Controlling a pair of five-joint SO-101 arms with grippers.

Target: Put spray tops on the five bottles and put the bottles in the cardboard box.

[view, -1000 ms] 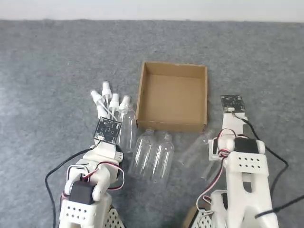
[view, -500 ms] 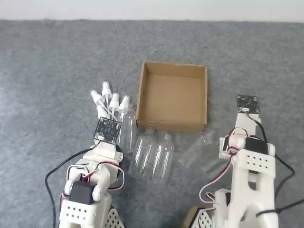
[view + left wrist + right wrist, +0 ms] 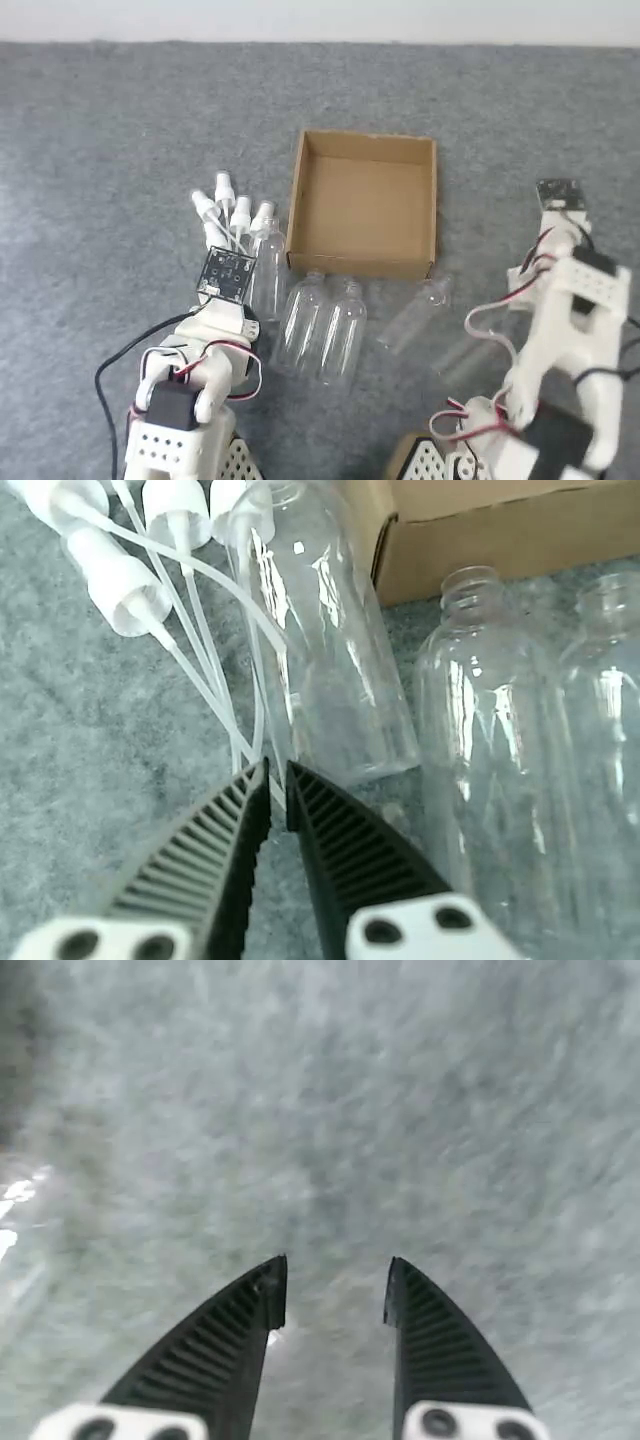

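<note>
Bottles (image 3: 340,330) lie on the grey surface (image 3: 120,130) just before the cardboard box (image 3: 365,264) in the high view; left wrist view adds spray tops (image 3: 120,575), thin tubes meeting the closed left jaws; right jaws partly apart over bare surface

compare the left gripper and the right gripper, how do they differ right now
The left gripper has its fingers nearly together; the right gripper has its fingers partly apart. The left gripper sits at the tubes of the spray tops, beside a clear bottle; the right gripper is over bare grey carpet. Both have black ribbed fingers, and neither holds a bottle.
</note>
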